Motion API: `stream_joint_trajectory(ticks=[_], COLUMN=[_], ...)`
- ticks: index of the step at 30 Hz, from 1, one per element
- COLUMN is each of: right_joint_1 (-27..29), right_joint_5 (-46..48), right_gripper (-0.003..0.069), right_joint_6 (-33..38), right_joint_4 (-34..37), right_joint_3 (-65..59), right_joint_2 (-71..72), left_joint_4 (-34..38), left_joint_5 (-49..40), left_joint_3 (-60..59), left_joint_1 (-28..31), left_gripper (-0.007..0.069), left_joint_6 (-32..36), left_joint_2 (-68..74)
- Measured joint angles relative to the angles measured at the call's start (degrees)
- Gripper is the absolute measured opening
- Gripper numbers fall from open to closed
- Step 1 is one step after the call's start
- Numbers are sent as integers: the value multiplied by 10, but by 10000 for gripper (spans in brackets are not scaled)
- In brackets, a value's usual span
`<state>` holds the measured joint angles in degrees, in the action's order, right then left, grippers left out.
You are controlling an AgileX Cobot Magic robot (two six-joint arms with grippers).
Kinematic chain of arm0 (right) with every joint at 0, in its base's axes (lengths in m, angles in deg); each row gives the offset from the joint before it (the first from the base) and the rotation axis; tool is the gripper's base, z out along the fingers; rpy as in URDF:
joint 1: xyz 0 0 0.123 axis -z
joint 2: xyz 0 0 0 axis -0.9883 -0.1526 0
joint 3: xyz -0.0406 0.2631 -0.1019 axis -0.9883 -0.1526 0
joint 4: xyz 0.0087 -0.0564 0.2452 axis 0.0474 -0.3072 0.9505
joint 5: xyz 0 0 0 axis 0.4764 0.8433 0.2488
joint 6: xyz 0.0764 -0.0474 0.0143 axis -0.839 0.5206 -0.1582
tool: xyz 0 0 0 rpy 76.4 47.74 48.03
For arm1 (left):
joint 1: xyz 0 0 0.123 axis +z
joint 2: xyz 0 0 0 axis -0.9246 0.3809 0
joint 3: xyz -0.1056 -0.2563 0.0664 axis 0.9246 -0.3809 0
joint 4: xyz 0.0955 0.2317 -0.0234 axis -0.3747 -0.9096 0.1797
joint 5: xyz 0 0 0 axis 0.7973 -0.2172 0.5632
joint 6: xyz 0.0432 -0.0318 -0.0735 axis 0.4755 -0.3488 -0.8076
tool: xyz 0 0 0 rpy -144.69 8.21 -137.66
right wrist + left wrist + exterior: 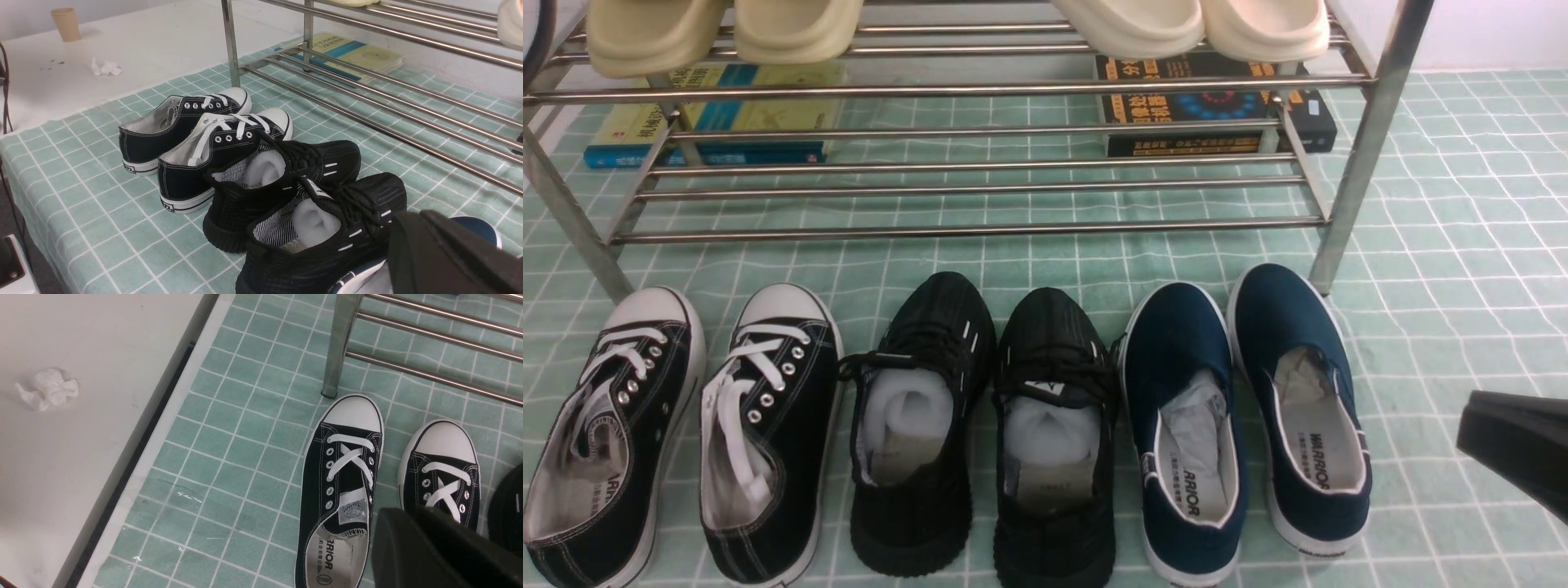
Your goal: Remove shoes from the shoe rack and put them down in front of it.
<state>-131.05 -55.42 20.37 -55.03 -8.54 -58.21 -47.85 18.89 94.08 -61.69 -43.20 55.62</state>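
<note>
The steel shoe rack stands at the back, with nothing on its lower tier. In front of it, on the green checked cloth, stand the black canvas sneakers with white toe caps on the left. The all-black knit sneakers stand in the middle, toes toward the rack. My left gripper hovers shut and holding nothing above the heel of the right-hand canvas sneaker; it is out of the front view. My right gripper is shut and holds nothing, to the right of the shoes, over the navy slip-on's toe.
Navy white-soled slip-ons stand right of the knit pair. Beige slides lie on the rack's upper tier. Books lie behind the rack. A crumpled tissue and a paper cup sit on the white tabletop to the left.
</note>
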Motion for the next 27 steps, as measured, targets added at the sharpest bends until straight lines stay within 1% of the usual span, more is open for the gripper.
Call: stream_joint_trajectory(ticks=[12,16,17,18,20,22,27], right_joint_1=[1,27,56,75,90,137,225], right_joint_5=[-1,-1,-8,-11,-13,-12,-8], right_gripper=[18,22,25,26,27,29,36], right_joint_6=[0,0,0,0,0,0,0], right_joint_4=[-1,0,0,0,0,0,0], right_joint_3=[0,-1,-9,-16,-28,-67,-171], right_joint_2=[26,37,43,47,53,81,170], left_joint_4=[1,1,2,3,5,12,27], left_joint_5=[0,0,0,0,0,0,0], left_joint_3=[0,0,0,0,0,0,0], left_joint_1=[0,0,0,0,0,0,0], left_gripper=[71,71,71,71,73,74,75], left_joint_6=[0,0,0,0,0,0,0], left_joint_2=[0,0,0,0,0,0,0])
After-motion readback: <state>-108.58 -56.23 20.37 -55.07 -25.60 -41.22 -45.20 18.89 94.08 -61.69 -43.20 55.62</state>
